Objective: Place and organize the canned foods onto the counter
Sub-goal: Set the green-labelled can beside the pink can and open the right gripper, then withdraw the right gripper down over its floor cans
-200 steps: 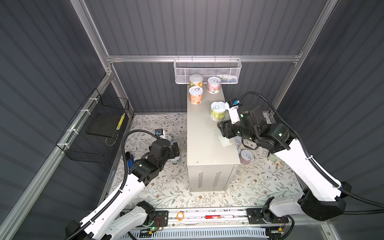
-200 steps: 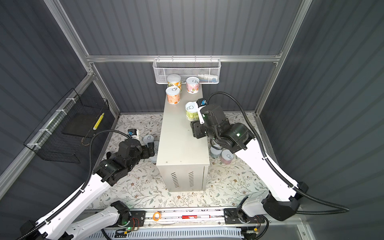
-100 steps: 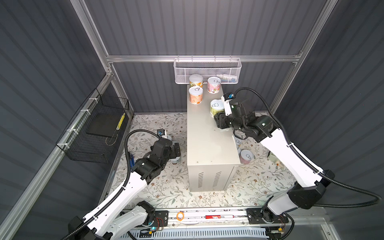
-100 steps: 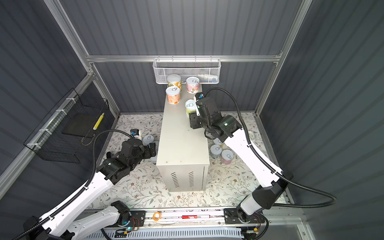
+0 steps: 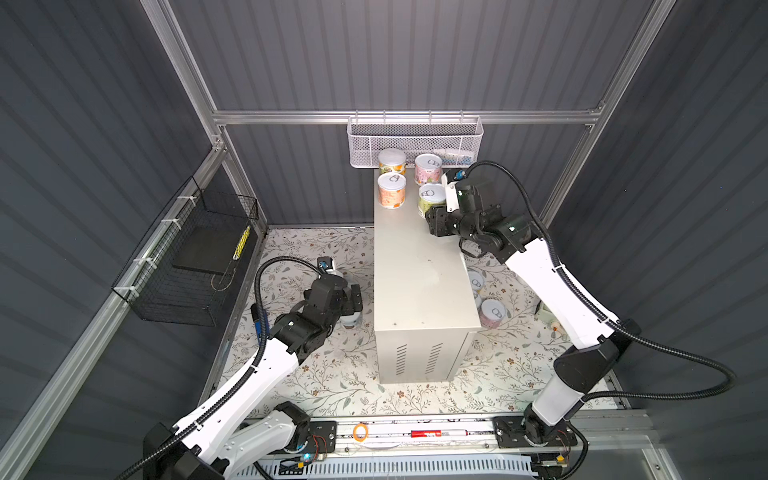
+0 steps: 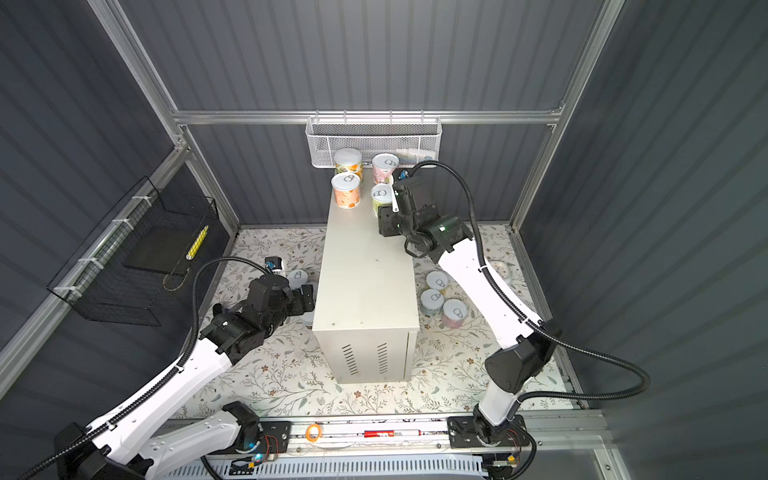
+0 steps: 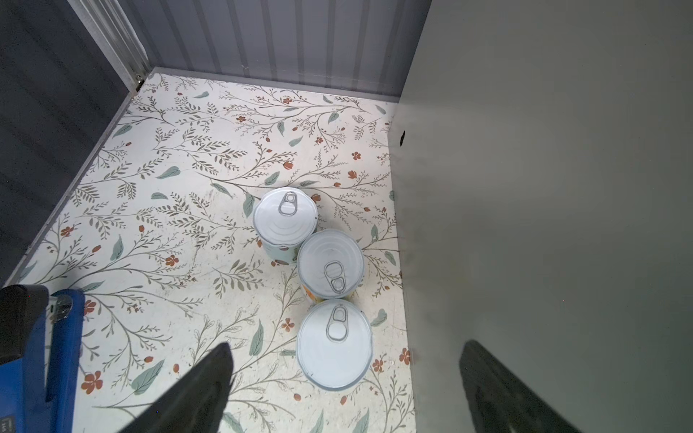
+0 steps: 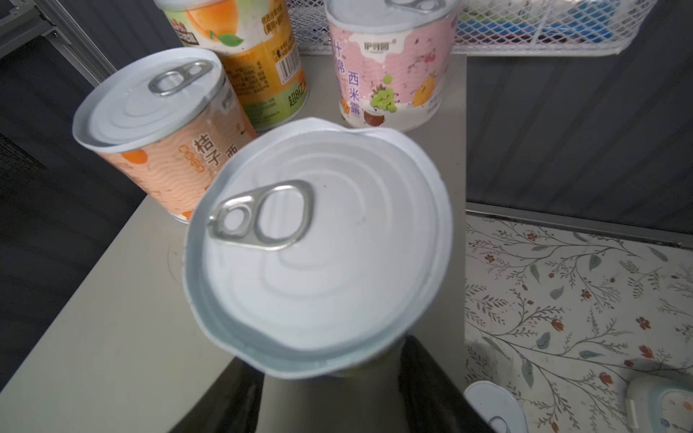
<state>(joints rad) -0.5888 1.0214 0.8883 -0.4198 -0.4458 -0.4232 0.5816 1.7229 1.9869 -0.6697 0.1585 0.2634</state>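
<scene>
Worktop (image 5: 415, 291): tall cream-white metal box, long flat top, vent slots on near end face, stands on floral floor mat (image 5: 328, 374). Far end of top: yellow-orange can (image 5: 392, 161) and pink can (image 5: 428, 168) at back, orange can (image 5: 391, 195) just in front, all upright. Green can (image 5: 431, 200) by right edge; contact with top unclear. Mat left of box: three upright cans (image 7: 330, 264) in close row beside box wall, blue stapler (image 7: 37, 356) well apart. Mat right of box: three cans (image 6: 432, 300) clustered.

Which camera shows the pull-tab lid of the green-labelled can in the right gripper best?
The right wrist view: the silvery lid of the green-labelled round tin can fills the frame, tab clear. Both top views show that can small; the left wrist view misses it.
</scene>
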